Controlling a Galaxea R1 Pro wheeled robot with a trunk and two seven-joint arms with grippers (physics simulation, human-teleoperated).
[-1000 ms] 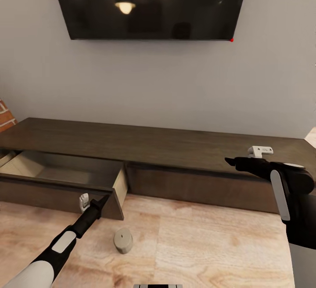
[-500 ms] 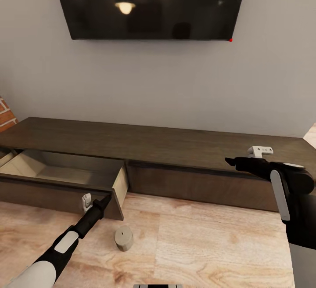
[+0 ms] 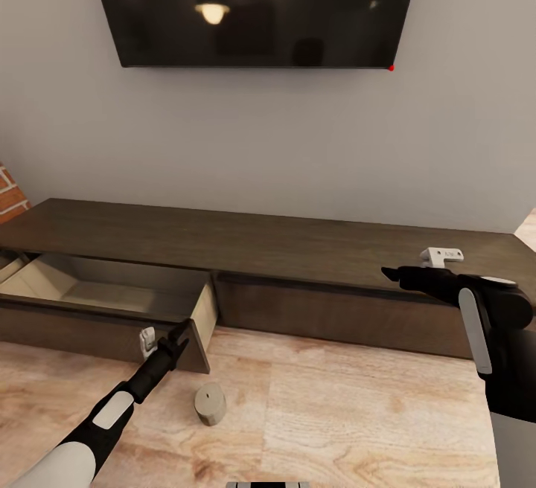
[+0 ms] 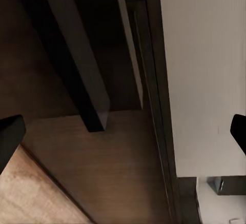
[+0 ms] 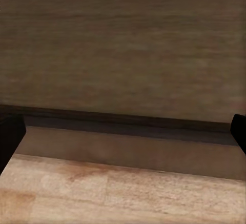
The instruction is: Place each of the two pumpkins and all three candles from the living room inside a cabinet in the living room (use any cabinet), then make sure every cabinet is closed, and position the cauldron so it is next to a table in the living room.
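Since the left gripper (image 3: 177, 336) sits right at the front corner of the pulled-out drawer (image 3: 112, 328), that's the arm that matters. Its jaws are spread apart with nothing between them; in the left wrist view the two black fingertips (image 4: 10, 137) sit wide at the edges with only the drawer, some floor and a pale surface between.

From there, the candle (image 3: 210, 404) is on the wood floor (image 3: 335, 413) just nearer to me and slightly right of that gripper, near it but not touching. It's a squat tan puck standing upright, so no real long axis to line up with. I'd guess the move is a short drop back and down.

The right gripper (image 3: 394, 274) hangs well off to the right in front of the closed part of the cabinet (image 3: 298, 242), also spread and empty. The left arm is clearly nearer.
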